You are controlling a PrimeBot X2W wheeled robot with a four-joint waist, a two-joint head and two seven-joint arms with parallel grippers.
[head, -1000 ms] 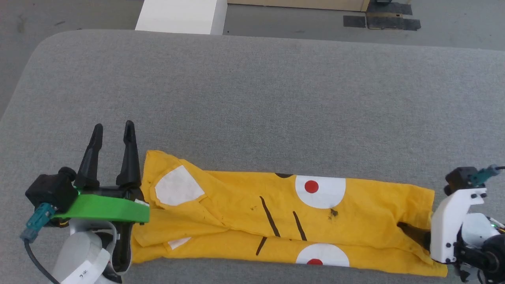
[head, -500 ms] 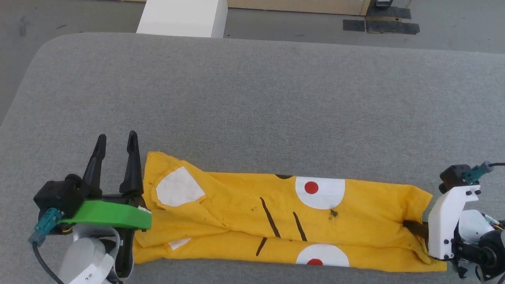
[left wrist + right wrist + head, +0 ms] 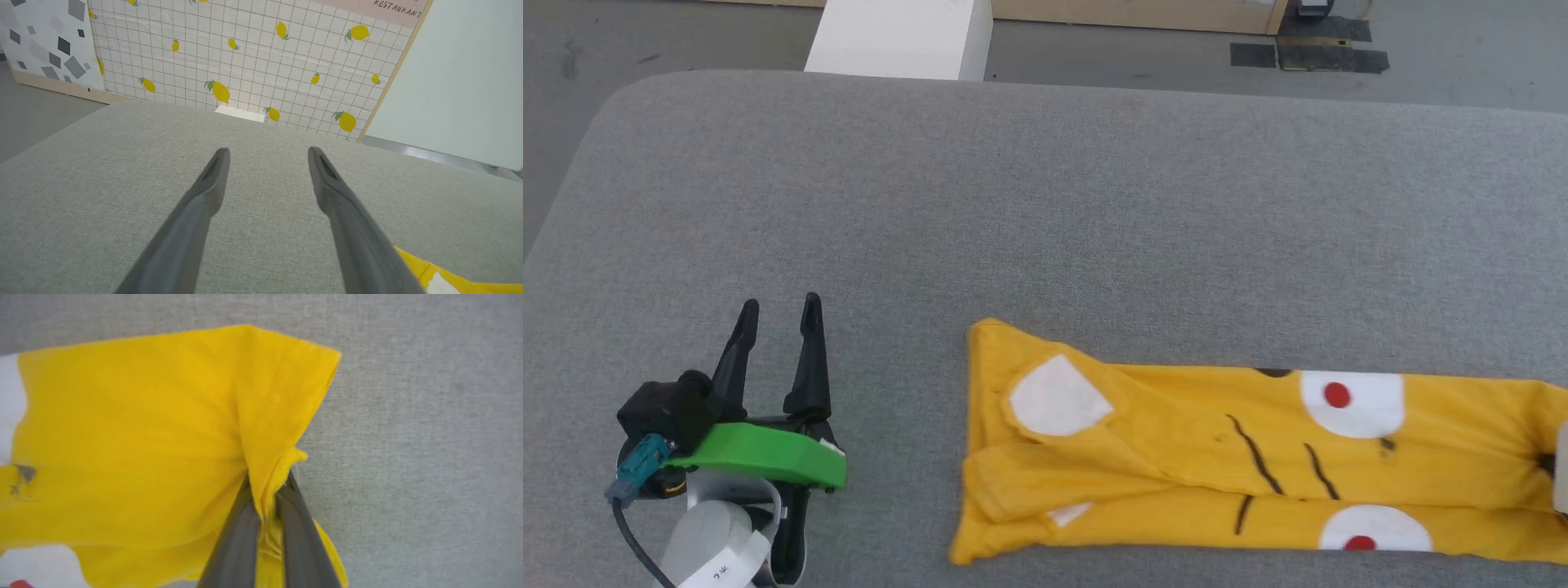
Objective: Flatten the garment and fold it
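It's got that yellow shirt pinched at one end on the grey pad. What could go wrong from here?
1. The right tool is shut on just a small bunch at the end of the garment; a tug might slip it free or crumple the layers.
2. The left tool is open and apart from the garment, so nothing pins that end; dragging over the grey pad could loosen the long fold.

Bright, even, diffuse light; shadows on the tabletop are faint and soft. My jaws blur close to both wrist lenses, and the tiled wall bows slightly.
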